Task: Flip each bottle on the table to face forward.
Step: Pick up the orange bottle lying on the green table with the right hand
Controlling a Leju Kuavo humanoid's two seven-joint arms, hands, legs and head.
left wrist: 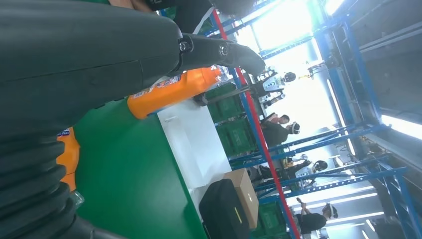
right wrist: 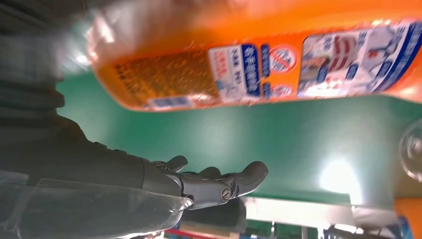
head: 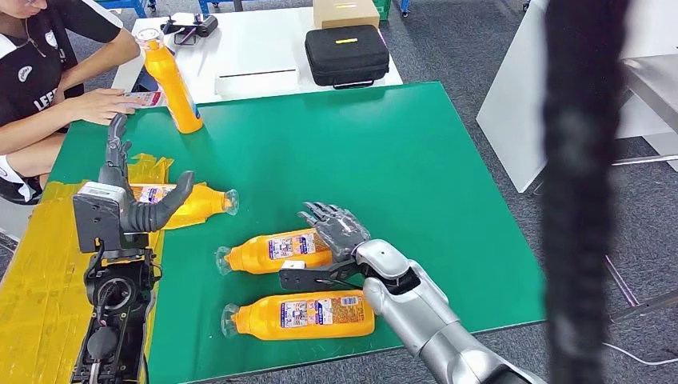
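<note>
One bottle point(head: 170, 78) is stood upright upper left (three lie flat), and both robot hands seemingly hang released.

- A person's black shirt point(head: 36, 76), upper left of the head view, bears white letters beginning "LE"; the rest is cut off.
- The labels on the orange bottles point(head: 304, 314) carry print too small and blurred to read in every view.
</note>
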